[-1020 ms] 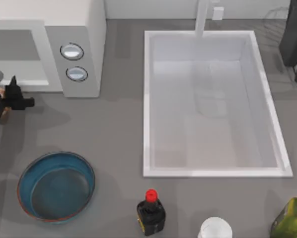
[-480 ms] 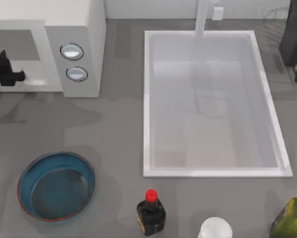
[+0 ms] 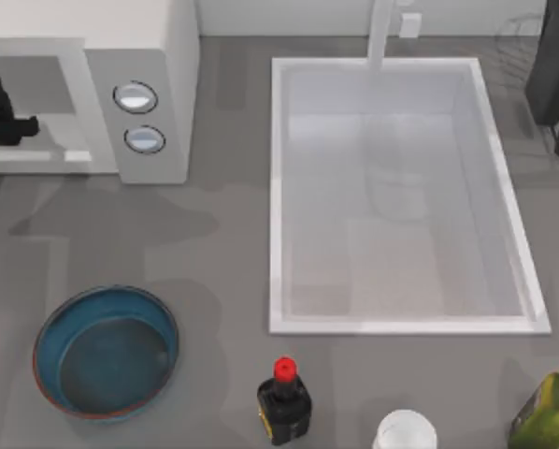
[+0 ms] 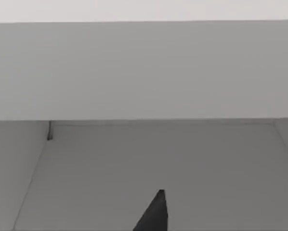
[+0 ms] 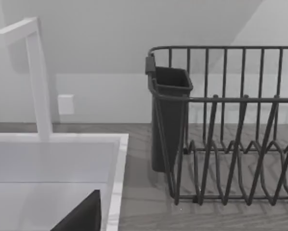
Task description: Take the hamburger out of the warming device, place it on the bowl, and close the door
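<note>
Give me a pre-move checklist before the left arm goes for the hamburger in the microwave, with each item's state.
1. Left gripper at the mouth of the microwave: ok, it is at the cavity opening at the table's left edge.
2. Cavity open for reaching in: ok, the left wrist view looks onto a bare grey cavity floor and back wall.
3. Hamburger located: cannot tell, only an orange-brown speck shows beside the gripper at the frame edge.
4. Left gripper's fingers set for a grasp: cannot tell.
5. Bowl free to receive: ok, nothing lies in it; it sits in front of the microwave.
6. Soy sauce bottle out of the carry path: ok, it stands to the bowl's right.
</note>
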